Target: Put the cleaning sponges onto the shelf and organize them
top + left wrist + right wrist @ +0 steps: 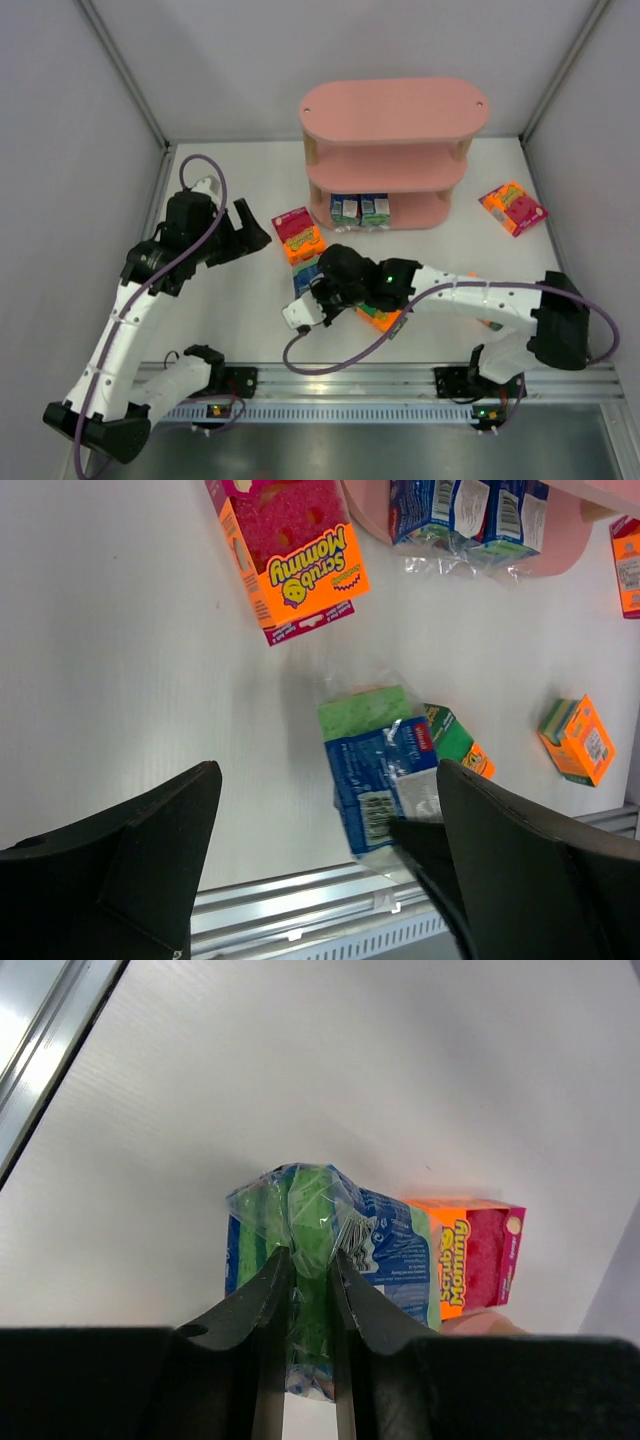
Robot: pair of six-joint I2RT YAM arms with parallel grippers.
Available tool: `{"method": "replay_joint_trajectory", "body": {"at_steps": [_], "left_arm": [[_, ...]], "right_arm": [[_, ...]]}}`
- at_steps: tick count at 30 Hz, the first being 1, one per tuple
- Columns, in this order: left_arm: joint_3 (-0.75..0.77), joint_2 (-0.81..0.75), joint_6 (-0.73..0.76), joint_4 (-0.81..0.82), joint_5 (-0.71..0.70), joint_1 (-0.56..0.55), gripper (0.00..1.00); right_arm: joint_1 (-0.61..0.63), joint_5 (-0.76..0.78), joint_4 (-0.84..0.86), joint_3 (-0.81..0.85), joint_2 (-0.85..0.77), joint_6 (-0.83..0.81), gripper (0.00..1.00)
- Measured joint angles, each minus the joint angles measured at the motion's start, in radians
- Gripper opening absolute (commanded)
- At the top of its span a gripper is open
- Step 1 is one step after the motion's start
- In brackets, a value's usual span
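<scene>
Pack (392,1250) between right end effector (311,1258) fingers

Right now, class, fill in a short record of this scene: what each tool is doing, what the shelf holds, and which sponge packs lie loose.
Left tool: open, holding nothing
Right tool: shut on the blue-and-green pack, pinching its wrapper
Shelf: pink, three tiers; two blue-and-white packs side by side on the bottom tier
Loose on the table: orange-and-magenta pack near the centre; second orange-and-magenta pack right of the shelf; green-and-orange pack partly under the right arm
</scene>
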Motion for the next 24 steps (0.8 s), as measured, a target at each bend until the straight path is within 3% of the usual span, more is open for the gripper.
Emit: {"method": "replay_joint_trajectory", "body": {"at_steps": [12, 24], "left_arm": [[-0.078, -0.103, 0.021, 0.078, -0.092, 0.000, 0.98], [-0.155, -0.102, 0.093, 0.138, -0.109, 0.000, 0.98]], "right_arm": [[-0.284, -0.233, -0.179, -0.024, -0.344, 0.005, 0.00], [-0.625, -0.222, -0.323, -0.115, -0.516, -0.067, 0.00]]}}
